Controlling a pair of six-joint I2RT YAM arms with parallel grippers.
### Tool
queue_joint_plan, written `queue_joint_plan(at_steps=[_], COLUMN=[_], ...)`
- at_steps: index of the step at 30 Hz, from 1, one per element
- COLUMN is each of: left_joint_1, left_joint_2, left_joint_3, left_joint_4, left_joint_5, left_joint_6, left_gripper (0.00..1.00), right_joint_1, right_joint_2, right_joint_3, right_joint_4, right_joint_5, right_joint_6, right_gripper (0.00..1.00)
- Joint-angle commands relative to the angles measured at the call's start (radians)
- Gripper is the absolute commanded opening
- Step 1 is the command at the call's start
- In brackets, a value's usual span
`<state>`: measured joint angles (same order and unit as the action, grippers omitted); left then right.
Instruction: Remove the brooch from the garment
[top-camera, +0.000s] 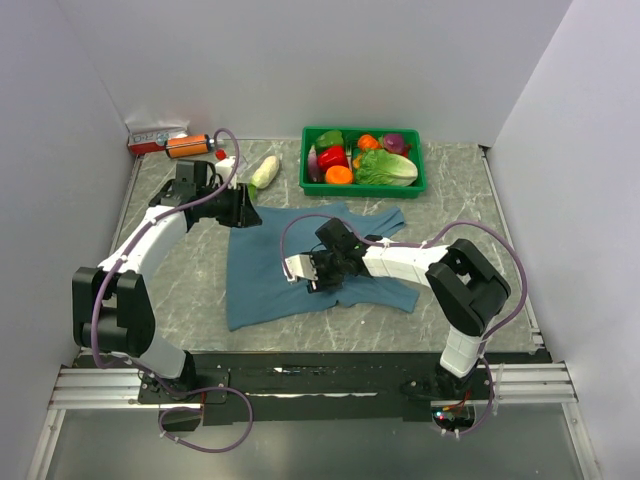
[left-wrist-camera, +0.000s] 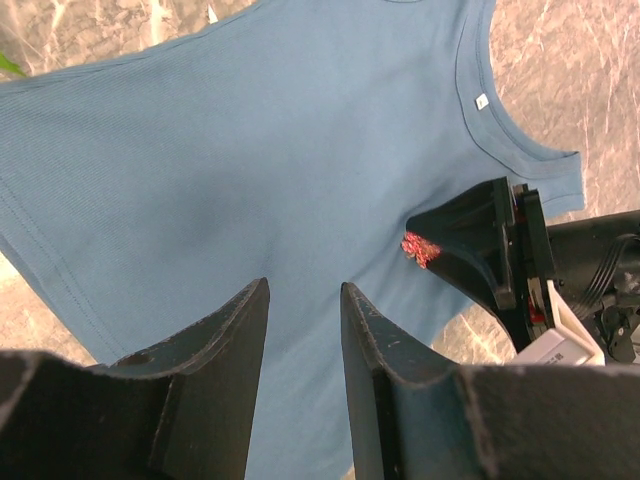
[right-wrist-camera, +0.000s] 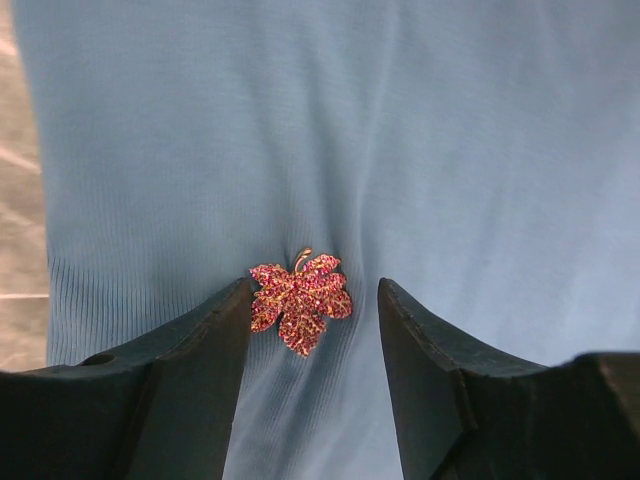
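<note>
The right hand (right-wrist-camera: 312, 298) had its two fingers apart and lowered onto the cloth, one on each side of the brooch (right-wrist-camera: 300, 302). The left finger sat just beside the leaf's edge and the right finger stood a little clear of it. Nothing was clamped. The brooch, a small reddish, gold-stemmed leaf, lay flat on the garment (right-wrist-camera: 420, 130) and looked still pinned to it, so by my reading none of the removal itself was done. Only the approach and the straddling were complete. What was left was closing on the leaf, freeing its pin from the fabric and lifting it away.

The left hand (left-wrist-camera: 305, 300) was also apart, with a narrow gap and nothing between its fingers. It hung over the garment (left-wrist-camera: 250, 150) near one edge. Whether it pressed the cloth down I could not tell. From that wrist view the brooch (left-wrist-camera: 421, 249) showed at the tip of the right hand (left-wrist-camera: 480, 250), below the neckline and its white label (left-wrist-camera: 481, 101).

From above, the garment (top-camera: 262, 285) lay spread on the grey bench (top-camera: 470, 200), with the right hand (top-camera: 318, 270) near its middle and the left hand (top-camera: 245, 212) at its far left corner.

Well apart, at the back of the bench, stood a green basket (top-camera: 362, 130) of vegetables, a pale vegetable (top-camera: 264, 172), an orange bottle (top-camera: 187, 146) and a red and white box (top-camera: 150, 138). None of them blocked the work. The likely hindrance was the soft cloth, which could rise with the brooch unless held down.
</note>
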<state>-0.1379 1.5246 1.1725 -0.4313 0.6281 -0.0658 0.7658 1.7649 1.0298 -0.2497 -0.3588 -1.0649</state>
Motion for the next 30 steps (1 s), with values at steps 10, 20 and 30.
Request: queue_joint_plan(at_steps=[10, 20, 30], left_joint_1=[0.015, 0.015, 0.015], left_joint_2=[0.02, 0.002, -0.006], left_joint_3=[0.001, -0.025, -0.033], left_joint_4=[0.031, 0.037, 0.04], left_joint_5=[0.05, 0.047, 0.045], left_joint_6=[-0.026, -0.026, -0.026], left_gripper=[0.41, 0.41, 0.41], right_joint_1=[-0.01, -0.014, -0.02], right_joint_2=[-0.054, -0.076, -0.064], right_joint_3=[0.05, 0.049, 0.052], right_joint_4=[0.076, 0.053, 0.038], right_joint_5=[0.089, 0.126, 0.155], right_joint_6=[0.125, 0.181, 0.24], right_gripper=[0.56, 0.39, 0.29])
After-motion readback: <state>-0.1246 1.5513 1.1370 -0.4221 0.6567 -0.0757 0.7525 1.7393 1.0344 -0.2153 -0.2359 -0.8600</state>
